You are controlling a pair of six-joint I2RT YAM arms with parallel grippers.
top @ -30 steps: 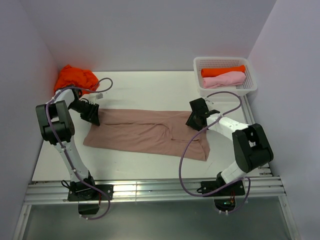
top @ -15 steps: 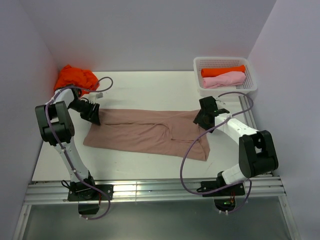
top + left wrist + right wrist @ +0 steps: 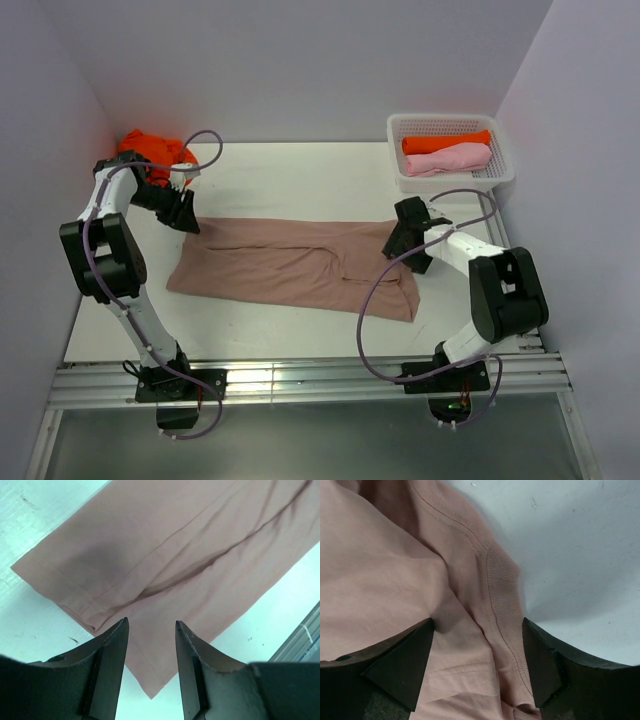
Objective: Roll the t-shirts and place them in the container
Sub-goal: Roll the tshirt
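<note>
A large dusty pinkish-brown t-shirt (image 3: pixel 290 265) lies folded into a long strip across the table. My left gripper (image 3: pixel 187 213) hangs open above its left end; in the left wrist view the shirt's hem corner (image 3: pixel 165 570) shows beyond the parted fingers (image 3: pixel 112 665). My right gripper (image 3: pixel 398 243) is open over the shirt's right end, its fingers (image 3: pixel 405 665) straddling the ribbed collar (image 3: pixel 502 600). A crumpled bright orange t-shirt (image 3: pixel 150 155) lies at the back left. A rolled orange shirt (image 3: pixel 445 142) and a rolled light pink shirt (image 3: pixel 447 159) lie in the basket.
A white plastic mesh basket (image 3: pixel 505 170) stands at the back right by the right wall. Purple cables loop from both arms over the table. A metal rail (image 3: pixel 300 380) runs along the near edge.
My left gripper has lifted off the shirt's left end and drawn back toward the far left. My right gripper shifted right, then came back a little over the collar end.
</note>
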